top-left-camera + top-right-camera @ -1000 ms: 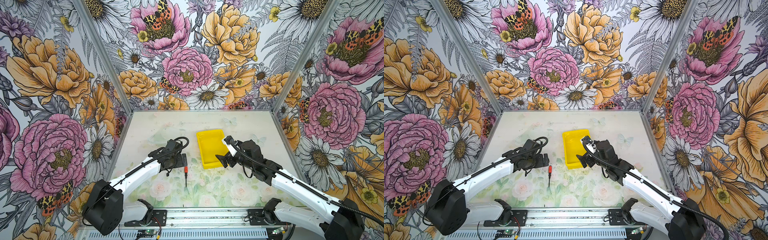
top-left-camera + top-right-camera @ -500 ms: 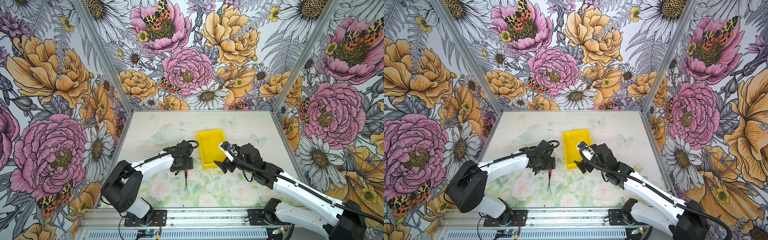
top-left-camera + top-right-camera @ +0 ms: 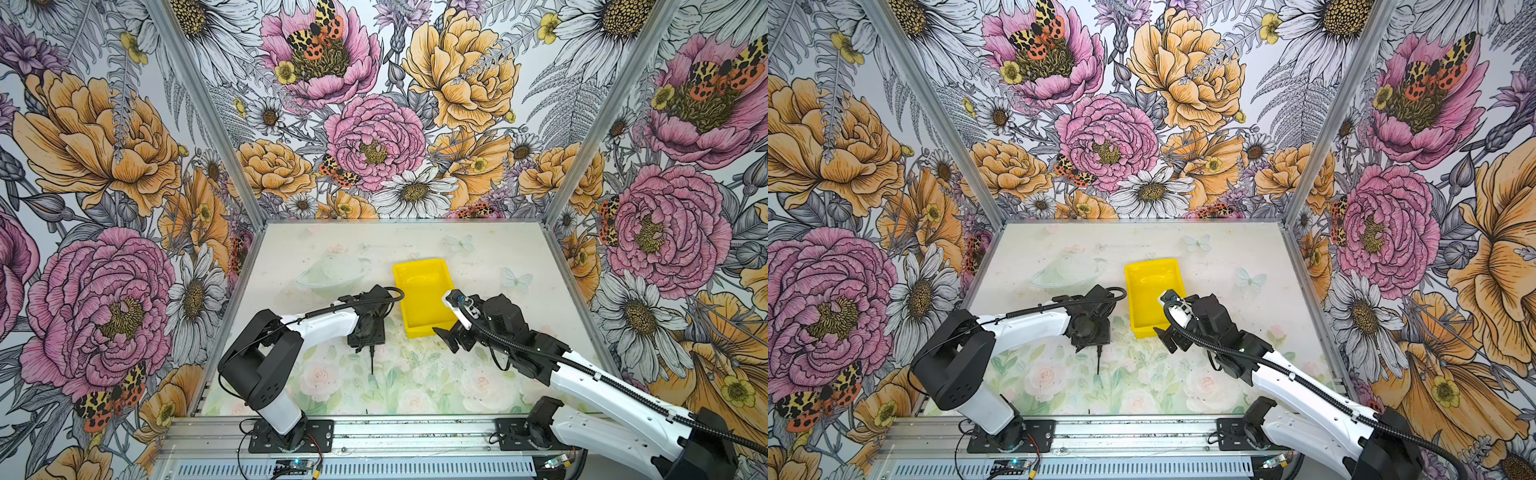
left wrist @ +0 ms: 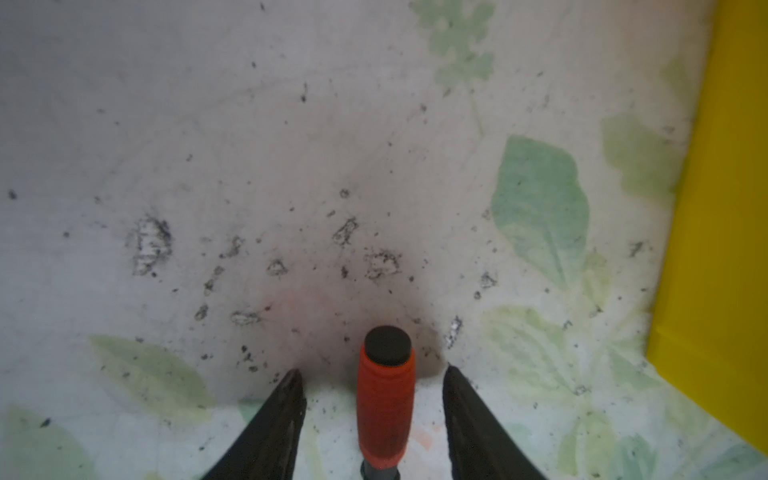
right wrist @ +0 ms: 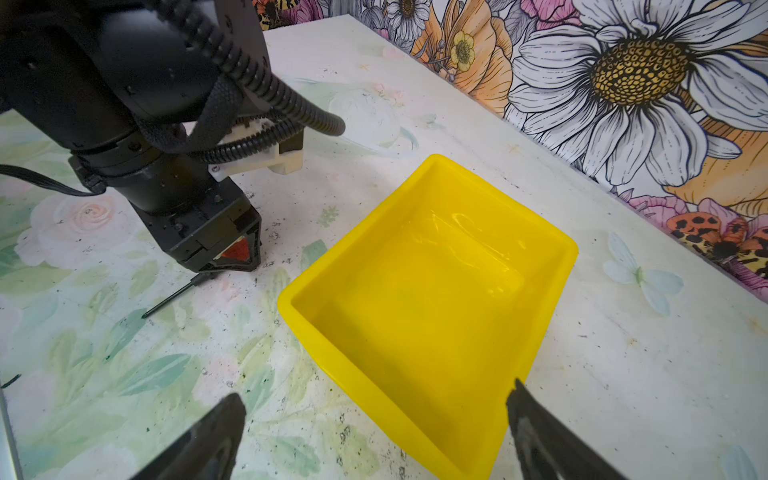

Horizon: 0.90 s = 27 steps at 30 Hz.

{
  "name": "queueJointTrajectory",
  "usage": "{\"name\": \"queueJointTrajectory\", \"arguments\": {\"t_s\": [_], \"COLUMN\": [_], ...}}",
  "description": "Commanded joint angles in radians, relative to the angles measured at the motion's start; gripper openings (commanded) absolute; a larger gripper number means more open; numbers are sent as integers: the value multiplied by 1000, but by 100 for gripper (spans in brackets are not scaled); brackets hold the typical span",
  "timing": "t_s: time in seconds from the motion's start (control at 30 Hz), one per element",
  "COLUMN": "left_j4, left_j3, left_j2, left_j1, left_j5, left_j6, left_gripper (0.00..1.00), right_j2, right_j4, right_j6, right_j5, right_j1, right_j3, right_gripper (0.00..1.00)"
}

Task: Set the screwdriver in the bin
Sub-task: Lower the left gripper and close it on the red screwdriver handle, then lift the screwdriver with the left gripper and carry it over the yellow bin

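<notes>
Left wrist view puts the red handle of the screwdriver between the fingers of the left gripper, with a gap on each side. The jaws stand part-way in and hold nothing yet. A second ago, in both top views, that gripper sat just beside the handle and the red was in plain sight. Now it has come over the handle, and only the thin shaft pokes out from under it on the table. The screwdriver lies where it lay, near the empty bin. The right gripper, jaws wide and empty, has edged up to the bin's near corner. We judge the grasp is about to close, with the lift and carry still to do.
</notes>
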<state>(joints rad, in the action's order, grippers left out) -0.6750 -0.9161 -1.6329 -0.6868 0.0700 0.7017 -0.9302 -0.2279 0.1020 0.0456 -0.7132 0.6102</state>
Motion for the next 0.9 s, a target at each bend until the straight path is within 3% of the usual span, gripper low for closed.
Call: {"name": "queueJointTrajectory", "arguments": {"t_s": [0.0,0.5,0.67,0.87], "left_j4": [3,-51,-57,-89], "left_j3": [-20,-18,-48,-181], "left_j2": [-21,55,99,136], "left_j1": [-12,-5,-4,3], "left_j5": [19,52,72,91], "left_j6": [22,14,8,-7], "left_gripper": [47,2,1,1], "right_j2": [21,39,53,121], "right_j4": [12,13,14,14], "right_j6": [-7,-8,-10,-21], "right_j5": [-27,-30,-58,-175], "right_j1": [-3,-3,-3,4], "right_j3": [-1,1,0,-15], "right_gripper": [99,100,99,100]}}
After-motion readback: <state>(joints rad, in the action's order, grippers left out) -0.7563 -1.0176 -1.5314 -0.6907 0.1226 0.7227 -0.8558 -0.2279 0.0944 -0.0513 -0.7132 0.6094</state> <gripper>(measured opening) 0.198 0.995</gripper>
